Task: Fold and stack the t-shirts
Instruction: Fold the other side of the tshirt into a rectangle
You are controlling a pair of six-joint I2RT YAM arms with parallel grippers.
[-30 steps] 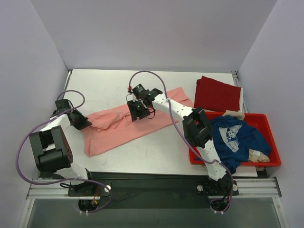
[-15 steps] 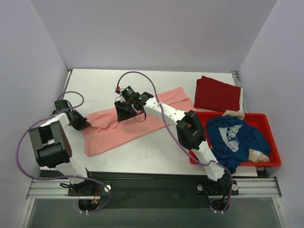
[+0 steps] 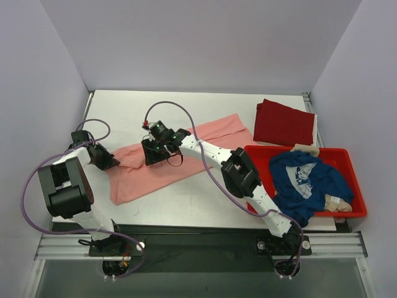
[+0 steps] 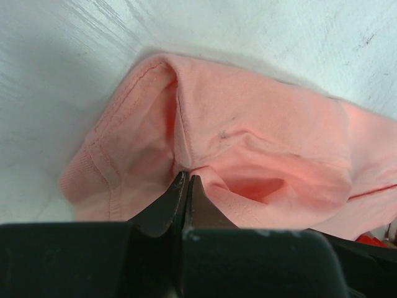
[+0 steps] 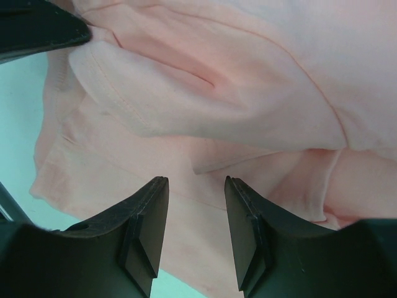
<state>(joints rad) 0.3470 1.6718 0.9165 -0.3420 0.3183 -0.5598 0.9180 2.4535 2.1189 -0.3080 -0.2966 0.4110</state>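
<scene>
The salmon-pink t-shirt (image 3: pixel 186 152) lies stretched out across the table's middle. My left gripper (image 3: pixel 110 162) is shut on a fold at its left end; in the left wrist view the closed jaws pinch the pink cloth (image 4: pixel 260 143). My right gripper (image 3: pixel 155 155) is open and hovers over the shirt's left part; the right wrist view shows pink folds (image 5: pixel 205 93) between its fingers (image 5: pixel 146 223). The dark red t-shirt (image 3: pixel 284 123) lies folded at the back right. The navy blue t-shirt (image 3: pixel 307 180) lies crumpled in the red tub (image 3: pixel 356 211).
The red tub stands at the right front of the table, with a bit of beige cloth (image 3: pixel 338 202) in it. White walls close in the left, back and right sides. Bare white table (image 3: pixel 136 112) shows behind the pink shirt.
My right arm has swung left along the pink shirt, from its middle towards its left end. The left gripper has stayed on the shirt's left end.
</scene>
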